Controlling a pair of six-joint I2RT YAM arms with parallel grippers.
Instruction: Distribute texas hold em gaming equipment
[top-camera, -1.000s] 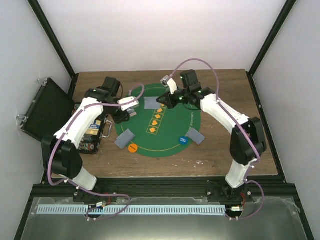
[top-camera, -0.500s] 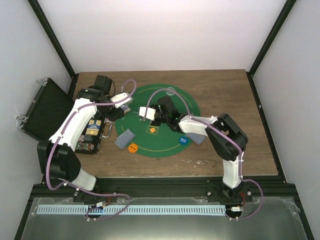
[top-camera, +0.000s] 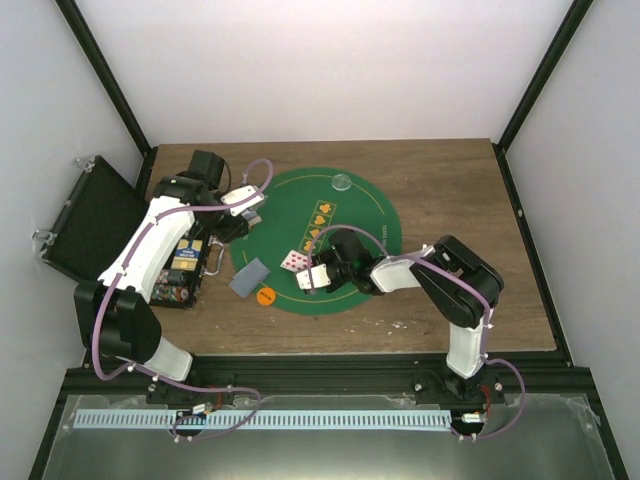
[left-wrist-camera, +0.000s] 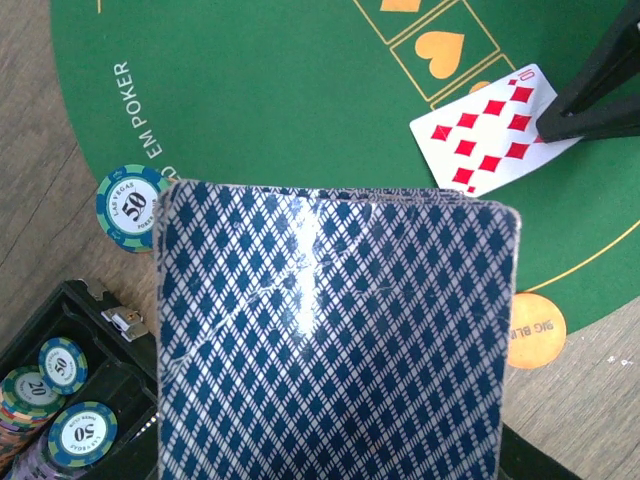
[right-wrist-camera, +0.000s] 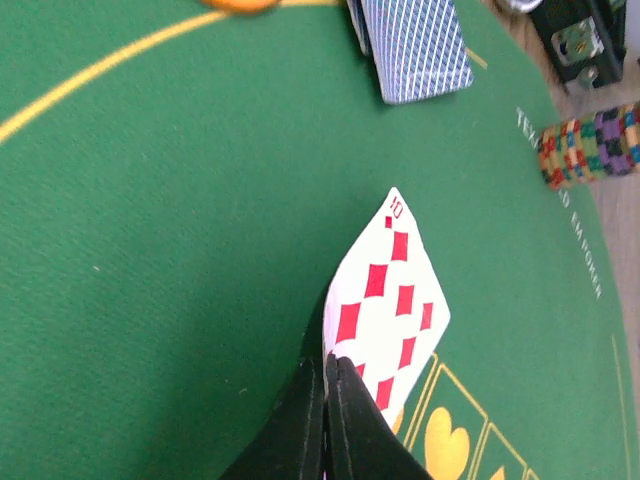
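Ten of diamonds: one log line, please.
right pincer: shut on ten of diamonds, face-up on mat | left pincer: shut on card deck

Face-up card (top-camera: 295, 260): one. Face-down card pile (top-camera: 250, 277): one. Deck (left-wrist-camera: 335, 340): one. Orange disc (top-camera: 265, 296): one. Clear disc (top-camera: 342, 182): one. Loose chip stack, 50 on top: one. Green mat (top-camera: 372, 205): one.

Two white-shelled arms (top-camera: 150, 250), black joints, looping lilac cables (top-camera: 258, 163), slim black fingers (right-wrist-camera: 300, 420)

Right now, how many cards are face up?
1: the ten of diamonds on the green mat, one corner in the shut right gripper. The deck and the small pile show only backs; the right arm may hide more.
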